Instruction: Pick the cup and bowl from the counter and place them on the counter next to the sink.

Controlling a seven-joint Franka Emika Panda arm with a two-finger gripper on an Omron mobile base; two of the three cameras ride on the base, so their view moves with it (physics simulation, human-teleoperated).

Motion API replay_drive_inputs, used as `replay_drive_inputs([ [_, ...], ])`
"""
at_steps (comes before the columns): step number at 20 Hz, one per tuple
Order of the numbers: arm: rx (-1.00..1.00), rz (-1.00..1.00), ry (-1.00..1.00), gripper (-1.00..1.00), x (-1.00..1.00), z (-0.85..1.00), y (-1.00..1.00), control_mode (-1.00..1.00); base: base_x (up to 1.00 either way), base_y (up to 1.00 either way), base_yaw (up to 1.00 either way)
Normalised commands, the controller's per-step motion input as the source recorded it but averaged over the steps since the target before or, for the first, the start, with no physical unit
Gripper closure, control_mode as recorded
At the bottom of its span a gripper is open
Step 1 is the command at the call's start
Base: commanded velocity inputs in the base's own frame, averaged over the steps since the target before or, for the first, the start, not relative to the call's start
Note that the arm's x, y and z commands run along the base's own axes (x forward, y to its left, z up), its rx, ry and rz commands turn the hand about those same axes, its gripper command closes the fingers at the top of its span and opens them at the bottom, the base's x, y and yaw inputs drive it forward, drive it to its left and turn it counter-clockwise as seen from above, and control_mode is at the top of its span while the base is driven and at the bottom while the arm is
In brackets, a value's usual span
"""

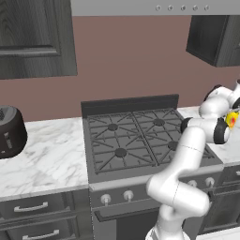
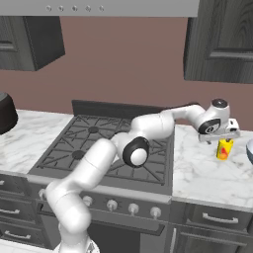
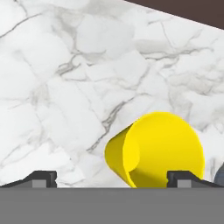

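Tool [image 2: 223,140] stands just above the cup [image 2: 224,148], with its jaws spread wide and nothing between them. In the hand view the two dark fingertips [image 3: 40,178] rise at 7 and 5 o'clock, and the yellow cup [image 3: 157,151] sits between them, closer to the one at 5 o'clock, so I judge the arm is lining up for a grasp from above. The cup stands upright on the surface [image 2: 197,168], to the right of the stove [image 2: 99,143], which is probably why the arm stretches so far across the burners. At 3 o'clock from the cup in the right base view, a pale edge of the bowl [image 2: 250,150] shows at the frame border, near the cup but apart from it. Surface is white marble with grey veins over dark drawers. Farther back there are a brown wall, dark upper cabinets [image 2: 222,44] and a grey hood [image 2: 123,7]. At 9 o'clock, on the far left of the surface, a dark round appliance [image 1: 10,131] stands.
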Motion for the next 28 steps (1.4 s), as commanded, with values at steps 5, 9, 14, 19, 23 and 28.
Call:
replay_drive_inputs([
  [5,0.00,0.00,0.04,-1.00,0.09,0.00,-0.06,-1.00,0.00,0.00,0.00],
  [9,0.00,0.00,0.04,-1.00,0.05,-0.03,0.00,-1.00,0.00,0.00,0.00],
  [14,0.00,0.02,0.06,-1.00,0.05,-0.08,0.00,-1.00,0.00,0.00,0.00],
  [19,0.01,0.04,0.04,-1.00,0.05,-0.15,0.00,-1.00,0.00,0.00,0.00],
  [23,0.03,0.04,0.02,-1.00,0.06,-0.16,0.00,-1.00,0.00,0.00,0.00],
  [28,0.01,0.04,0.04,-1.00,0.01,-0.07,0.00,-1.00,0.00,0.00,0.00],
])
